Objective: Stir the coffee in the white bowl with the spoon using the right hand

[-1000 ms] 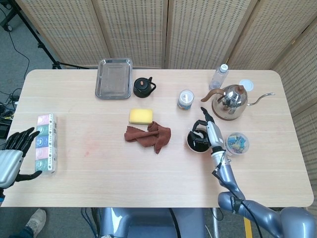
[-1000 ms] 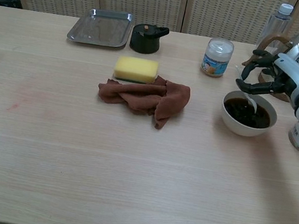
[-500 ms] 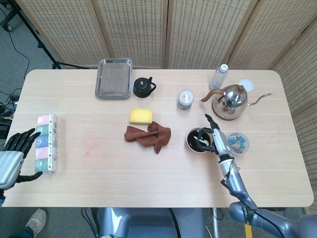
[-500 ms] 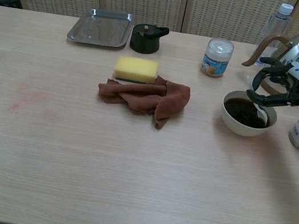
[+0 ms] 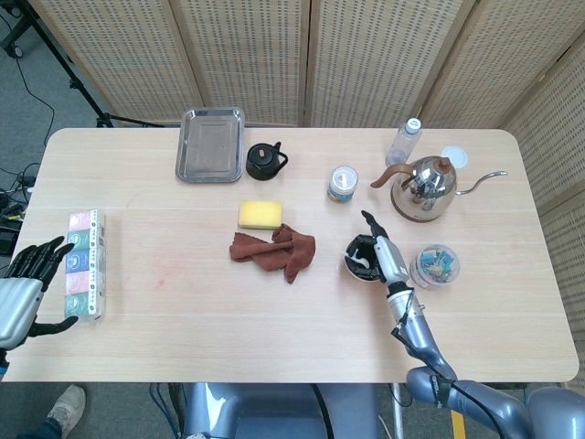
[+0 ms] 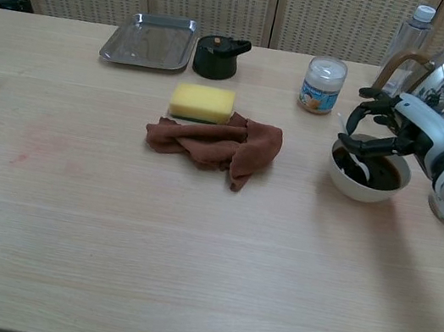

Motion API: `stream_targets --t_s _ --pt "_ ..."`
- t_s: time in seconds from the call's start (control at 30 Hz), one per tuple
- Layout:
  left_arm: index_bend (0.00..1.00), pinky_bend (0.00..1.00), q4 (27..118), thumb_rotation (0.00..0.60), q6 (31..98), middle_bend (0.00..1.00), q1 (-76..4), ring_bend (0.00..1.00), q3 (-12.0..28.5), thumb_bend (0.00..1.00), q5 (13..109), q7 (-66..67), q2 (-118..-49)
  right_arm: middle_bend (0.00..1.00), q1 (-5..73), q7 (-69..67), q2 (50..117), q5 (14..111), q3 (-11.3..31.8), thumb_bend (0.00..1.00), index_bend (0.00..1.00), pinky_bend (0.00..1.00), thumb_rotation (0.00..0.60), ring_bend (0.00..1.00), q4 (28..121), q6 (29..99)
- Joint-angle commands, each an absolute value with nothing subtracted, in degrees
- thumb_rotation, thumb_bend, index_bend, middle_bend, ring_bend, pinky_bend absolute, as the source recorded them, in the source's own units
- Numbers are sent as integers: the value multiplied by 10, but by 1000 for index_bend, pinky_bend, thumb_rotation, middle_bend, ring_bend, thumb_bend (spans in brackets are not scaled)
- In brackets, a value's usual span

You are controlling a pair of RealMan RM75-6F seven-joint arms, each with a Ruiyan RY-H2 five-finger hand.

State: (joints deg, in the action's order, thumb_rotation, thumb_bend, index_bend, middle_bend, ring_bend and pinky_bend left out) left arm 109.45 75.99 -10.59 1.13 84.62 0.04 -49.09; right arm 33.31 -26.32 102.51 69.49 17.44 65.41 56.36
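The white bowl (image 6: 358, 188) of dark coffee stands right of the table's middle, and shows as the bowl (image 5: 352, 266) in the head view. My right hand (image 6: 383, 130) hovers over it and holds the white spoon (image 6: 361, 166), whose tip dips into the coffee at the bowl's left side. From above, the right hand (image 5: 382, 254) covers much of the bowl. My left hand (image 5: 29, 274) hovers open at the far left edge, beside a tissue pack, holding nothing.
A steel kettle (image 5: 425, 187), a bottle (image 5: 404, 141) and a small jar (image 5: 344, 182) stand behind the bowl; a clear cup (image 5: 436, 265) sits at its right. A brown cloth (image 5: 274, 250), yellow sponge (image 5: 260, 215), black teapot (image 5: 264, 161) and metal tray (image 5: 210, 144) lie leftward. Tissue pack (image 5: 84, 263).
My right hand swung the spoon across the bowl: to the right side half a second ago, now back to the left side. The left hand stayed still.
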Motion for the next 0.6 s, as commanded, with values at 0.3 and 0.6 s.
stream_targets --t_s 0.3,0.6 --pt "0 0 1096 600 756 0 -109 0 15 59 834 13 -495 0 349 -285 1036 681 199 672 698 0 600 0 601 550" --pt "0 0 1101 600 756 0 -110 0 18 60 824 33 -502 0 332 -302 1008 689 192 672 701 0 600 0 601 556"
